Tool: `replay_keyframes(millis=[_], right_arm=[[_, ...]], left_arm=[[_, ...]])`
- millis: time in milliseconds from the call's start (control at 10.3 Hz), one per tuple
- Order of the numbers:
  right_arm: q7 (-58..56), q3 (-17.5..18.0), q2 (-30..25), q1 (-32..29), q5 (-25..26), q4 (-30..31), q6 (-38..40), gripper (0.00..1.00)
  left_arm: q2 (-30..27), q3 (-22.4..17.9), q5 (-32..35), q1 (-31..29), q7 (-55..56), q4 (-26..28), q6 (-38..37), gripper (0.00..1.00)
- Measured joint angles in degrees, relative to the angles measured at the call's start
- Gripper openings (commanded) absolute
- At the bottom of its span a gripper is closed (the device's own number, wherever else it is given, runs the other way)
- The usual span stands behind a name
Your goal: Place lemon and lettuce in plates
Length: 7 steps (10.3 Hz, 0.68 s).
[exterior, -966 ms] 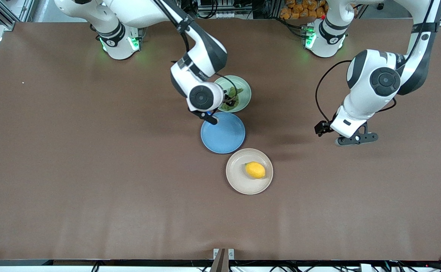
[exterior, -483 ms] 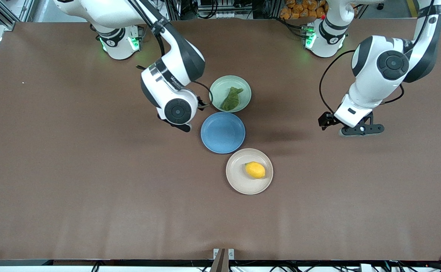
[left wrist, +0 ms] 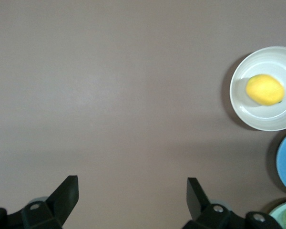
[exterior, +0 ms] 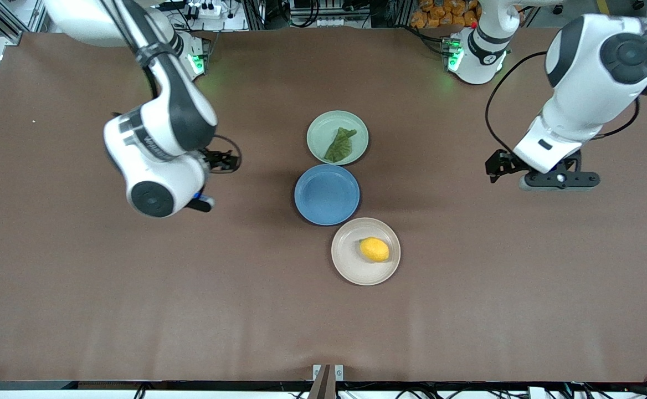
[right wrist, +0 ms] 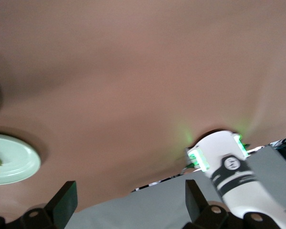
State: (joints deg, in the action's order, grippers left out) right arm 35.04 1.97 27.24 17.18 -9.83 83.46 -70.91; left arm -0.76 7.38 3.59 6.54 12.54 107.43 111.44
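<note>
The left gripper (exterior: pixel 559 178) hangs above the table near the left arm's end, jaws spread wide and empty. The right gripper (exterior: pixel 204 204) hangs above the table toward the right arm's end, its wrist tilted, jaws wide and empty.

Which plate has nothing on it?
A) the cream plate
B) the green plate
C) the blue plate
C: the blue plate is bare, while the lettuce lies in the green plate and the lemon sits in the cream plate.
</note>
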Motion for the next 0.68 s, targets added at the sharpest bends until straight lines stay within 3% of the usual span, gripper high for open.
replay_keyframes(millis=[387,676], right_arm=[[-5.7,0.0,-1.6,-2.4,6.9,-0.4,0.1,1.00],[-12.7,-0.1,-4.4,-8.4,7.6,-3.2,0.1,1.00]], left_arm=[[0.0,-0.2,-1.4,-0.2,-0.1,-8.7,-9.4,1.00],[-0.1,-0.2,-1.6,-0.2,-0.8,-11.2,-14.1,1.00]])
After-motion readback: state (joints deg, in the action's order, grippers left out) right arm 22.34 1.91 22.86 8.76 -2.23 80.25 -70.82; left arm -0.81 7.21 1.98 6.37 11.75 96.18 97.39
